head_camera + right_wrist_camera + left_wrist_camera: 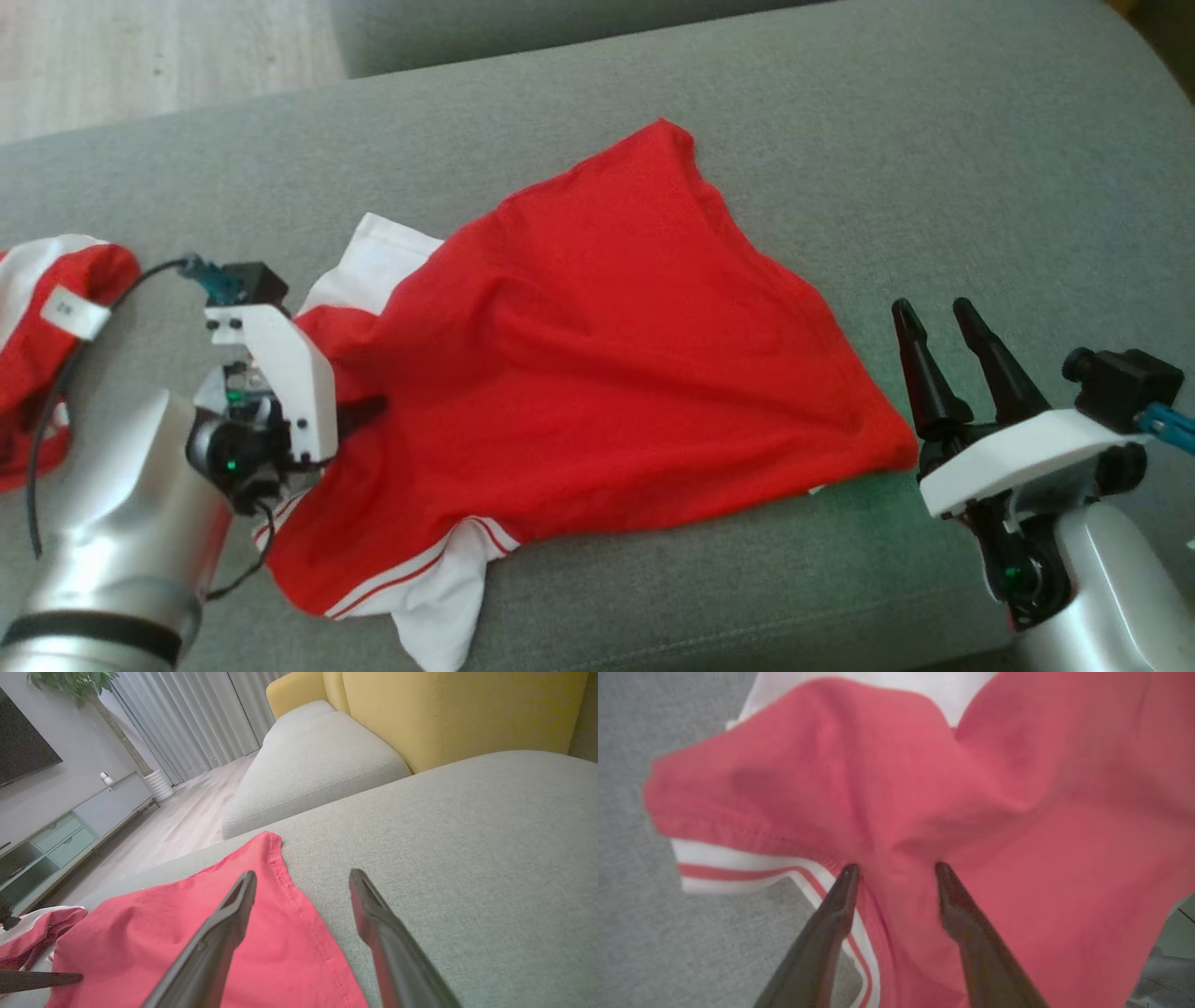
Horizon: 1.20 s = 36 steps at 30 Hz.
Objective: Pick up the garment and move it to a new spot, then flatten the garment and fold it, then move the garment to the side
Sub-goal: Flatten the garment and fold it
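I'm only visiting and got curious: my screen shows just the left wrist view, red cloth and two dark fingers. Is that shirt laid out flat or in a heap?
Observer: From the head view, the red garment lies mostly spread on a grey cushion, with its white-trimmed sleeves crumpled at its left end.
Operator: Is the other arm doing anything?
Observer: The right arm's fingers stand open beside the garment's right corner, gripping nothing.
Operator: Is anything else lying around?
Observer: Yes, a second red and white cloth sits bunched at the far left of the cushion.
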### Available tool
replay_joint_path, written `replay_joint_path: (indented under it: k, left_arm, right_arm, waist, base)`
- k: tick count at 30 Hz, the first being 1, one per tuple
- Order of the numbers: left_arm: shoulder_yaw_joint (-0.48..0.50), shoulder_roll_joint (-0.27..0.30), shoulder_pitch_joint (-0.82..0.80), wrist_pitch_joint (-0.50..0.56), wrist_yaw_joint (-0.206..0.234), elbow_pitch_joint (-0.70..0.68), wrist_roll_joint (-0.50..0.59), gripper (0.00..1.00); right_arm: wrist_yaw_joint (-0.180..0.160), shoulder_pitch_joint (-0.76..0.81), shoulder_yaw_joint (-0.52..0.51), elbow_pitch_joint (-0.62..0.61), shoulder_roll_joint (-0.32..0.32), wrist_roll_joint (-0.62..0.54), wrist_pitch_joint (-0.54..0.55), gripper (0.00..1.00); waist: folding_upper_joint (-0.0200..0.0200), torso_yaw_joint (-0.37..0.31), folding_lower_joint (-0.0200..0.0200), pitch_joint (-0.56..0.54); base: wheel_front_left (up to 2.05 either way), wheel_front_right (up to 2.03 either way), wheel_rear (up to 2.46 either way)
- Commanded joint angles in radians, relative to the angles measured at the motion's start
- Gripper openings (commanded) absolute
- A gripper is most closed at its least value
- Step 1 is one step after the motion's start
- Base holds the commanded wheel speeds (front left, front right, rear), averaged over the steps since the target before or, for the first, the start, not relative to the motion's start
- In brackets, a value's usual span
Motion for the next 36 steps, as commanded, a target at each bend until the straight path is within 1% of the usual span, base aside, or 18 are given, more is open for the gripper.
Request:
replay_joint_path:
  k: [1,5,9,13,16,21,22,23,26,29,33,36]
  left_arm:
    - [0.026,0.04,-0.077,-0.004,0.002,-0.002,-0.002,0.0]
    - [0.021,0.047,-0.11,-0.027,0.001,0.009,-0.012,0.0]
    - [0.033,0.069,-0.173,-0.106,0.001,0.026,0.001,0.0]
    - [0.027,0.095,-0.24,-0.173,0.003,0.069,0.041,0.0]
    - [0.026,0.111,-0.292,-0.234,0.012,0.107,0.071,0.0]
    - [0.017,0.108,-0.349,-0.316,0.028,0.181,0.105,0.0]
    - [0.02,0.102,-0.355,-0.337,0.032,0.196,0.104,0.41]
    - [0.021,0.084,-0.357,-0.359,0.031,0.227,0.099,1.0]
    - [-0.001,0.063,-0.354,-0.38,0.019,0.252,0.104,1.0]
    - [-0.026,0.052,-0.339,-0.419,0.009,0.247,0.107,1.0]
    - [-0.049,0.053,-0.301,-0.524,0.003,0.192,0.11,1.0]
    - [-0.054,0.067,-0.256,-0.623,0.002,0.128,0.112,1.0]
  right_arm:
    - [0.008,-0.04,0.022,-0.032,0.003,-0.004,-0.008,1.0]
    - [0.008,-0.041,0.02,-0.027,0.006,-0.004,-0.018,1.0]
    - [0.008,-0.05,0.024,-0.024,0.006,-0.005,-0.023,1.0]
    - [0.008,-0.067,0.036,-0.021,0.007,-0.008,-0.027,1.0]
    - [0.008,-0.077,0.042,-0.014,0.007,-0.006,-0.031,1.0]
    - [0.008,-0.084,0.047,0.003,0.004,-0.001,-0.04,1.0]
    - [0.008,-0.084,0.047,0.007,0.004,0.0,-0.042,1.0]
    - [0.008,-0.08,0.041,0.016,0.001,-0.002,-0.047,1.0]
    - [0.008,-0.07,0.029,0.025,-0.002,-0.008,-0.057,1.0]
    - [0.008,-0.06,0.014,0.029,-0.001,-0.019,-0.073,1.0]
    - [0.008,-0.042,-0.015,0.031,0.001,-0.05,-0.094,1.0]
    - [0.008,-0.021,-0.03,0.025,0.008,-0.08,-0.114,1.0]
  waist:
    - [0.0,-0.013,0.0,0.011]
    - [0.0,-0.018,0.0,0.015]
    - [0.0,-0.032,0.0,0.033]
    - [0.0,-0.055,0.0,0.058]
    - [0.0,-0.072,0.0,0.074]
    - [0.0,-0.084,0.0,0.085]
    - [0.0,-0.083,0.0,0.083]
    - [0.0,-0.074,0.0,0.073]
    - [0.0,-0.047,0.0,0.047]
    - [0.0,-0.018,0.0,0.008]
    - [0.0,0.021,0.0,-0.054]
    - [0.0,0.044,0.0,-0.095]
  base:
    - [0.0,0.0,0.0]
    - [0.0,0.0,0.0]
    - [0.0,0.0,0.0]
    - [0.0,0.0,0.0]
    - [0.0,0.0,0.0]
    - [0.0,0.0,0.0]
    - [0.0,0.0,0.0]
    - [0.0,0.0,0.0]
    - [0.0,0.0,0.0]
    - [0.0,0.0,0.0]
    - [0.0,0.0,0.0]
    - [0.0,0.0,0.0]
